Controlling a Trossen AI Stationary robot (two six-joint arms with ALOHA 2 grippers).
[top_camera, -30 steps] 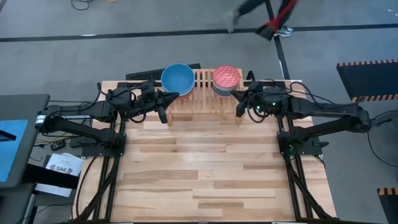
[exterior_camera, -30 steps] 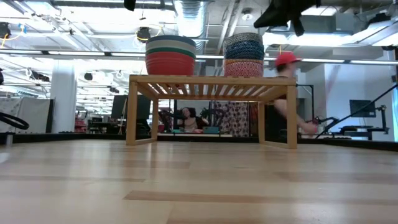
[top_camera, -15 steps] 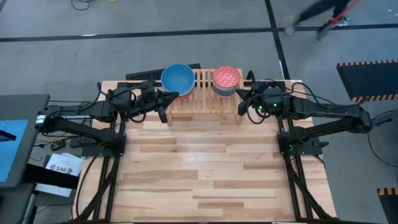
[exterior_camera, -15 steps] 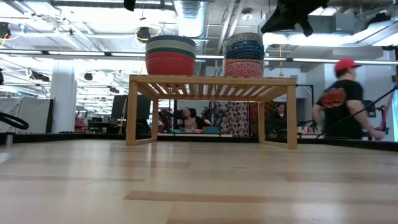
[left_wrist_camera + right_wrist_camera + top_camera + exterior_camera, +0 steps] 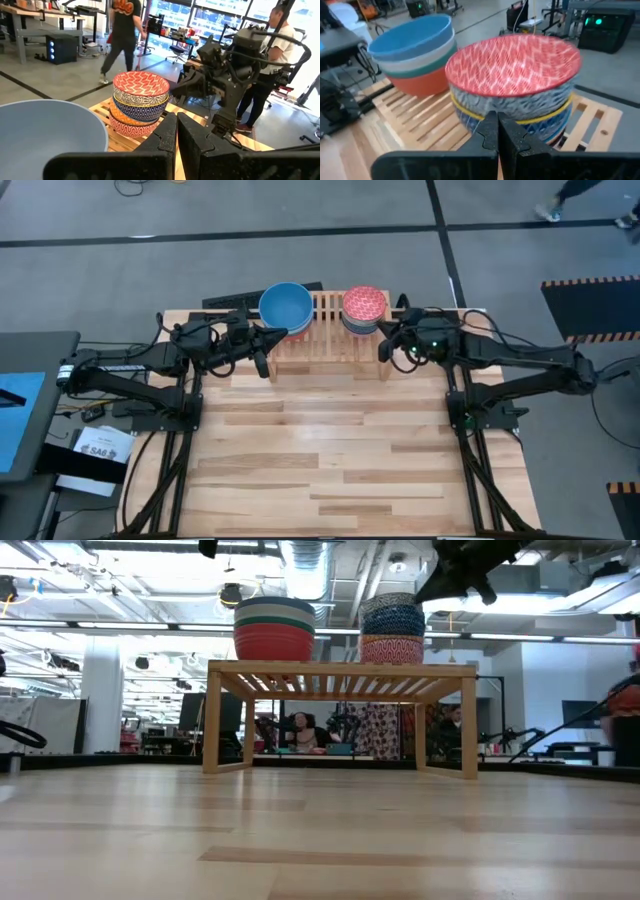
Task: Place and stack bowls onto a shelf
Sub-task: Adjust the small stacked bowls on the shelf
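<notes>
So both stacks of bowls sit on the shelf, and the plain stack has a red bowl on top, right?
Not quite. Both stacks do sit on the shelf, but the plain stack has a blue bowl on top; its red bowl is at the bottom. The right wrist view and low view show this.

I can read text in only one place: the white paper (image 5: 97, 448) lying beside the table (image 5: 340, 470) near the left arm's base carries dark print (it seems to begin with "SA"), and nothing else bears legible marks.
</notes>
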